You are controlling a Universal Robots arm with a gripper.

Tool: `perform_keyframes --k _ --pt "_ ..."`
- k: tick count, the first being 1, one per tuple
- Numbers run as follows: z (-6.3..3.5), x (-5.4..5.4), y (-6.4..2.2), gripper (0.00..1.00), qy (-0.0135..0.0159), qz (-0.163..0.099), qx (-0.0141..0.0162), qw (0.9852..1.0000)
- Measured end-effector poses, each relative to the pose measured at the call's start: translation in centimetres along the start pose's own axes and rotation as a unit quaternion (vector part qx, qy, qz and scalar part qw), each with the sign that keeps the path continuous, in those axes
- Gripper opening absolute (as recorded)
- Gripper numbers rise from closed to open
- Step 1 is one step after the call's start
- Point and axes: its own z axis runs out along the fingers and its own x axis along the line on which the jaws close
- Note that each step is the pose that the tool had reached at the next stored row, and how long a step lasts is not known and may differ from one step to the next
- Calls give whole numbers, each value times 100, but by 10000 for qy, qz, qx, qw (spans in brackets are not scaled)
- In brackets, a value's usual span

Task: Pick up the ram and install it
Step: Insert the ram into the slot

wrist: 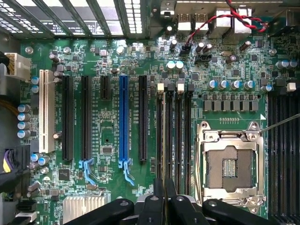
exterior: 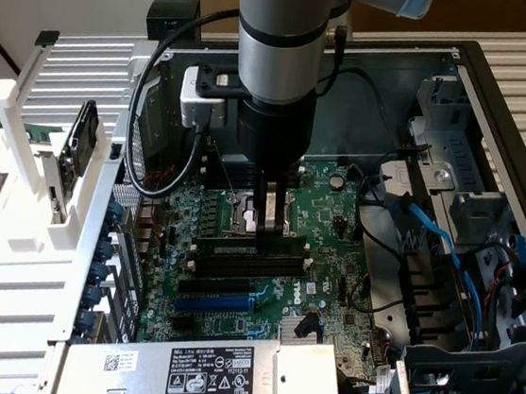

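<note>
Nearest your exterior camera sits the grey labelled box (exterior: 223, 383), low in front and clear of the work. Biggest item is the computer case (exterior: 390, 78), lying open-side-up, likely so the arm (exterior: 281, 37) can reach straight down. The arm stands vertical over the board's middle, which suits a push along the slot's insertion line.

The motherboard (exterior: 335, 234) lies flat in the case, and the wrist view looks square down on it. You can see the open CPU socket (wrist: 229, 161), with the black memory slots (wrist: 187, 136) just beside it. The blue expansion slot (wrist: 123, 117) is well apart from them, on the side away from the socket.

The ram (exterior: 229, 247) stands on edge at the memory slot nearest the expansion slots, running along that slot with its label strip facing the exterior camera. Whether it's fully seated, you can't tell.

The gripper (exterior: 268, 221) is on the ram's top edge at about mid-length, probably so force spreads evenly to both ends. Its jaws are drawn close together and look to be pinching that edge. In the wrist view the gripper (wrist: 163, 201) lines up with the slot bank. Judged step: insertion, with the pick-up already done.
</note>
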Motion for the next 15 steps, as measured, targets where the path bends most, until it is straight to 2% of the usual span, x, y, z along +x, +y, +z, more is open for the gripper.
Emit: perform_keyframes --k 15 --pt "17 2 14 13 2 -31 3 10000"
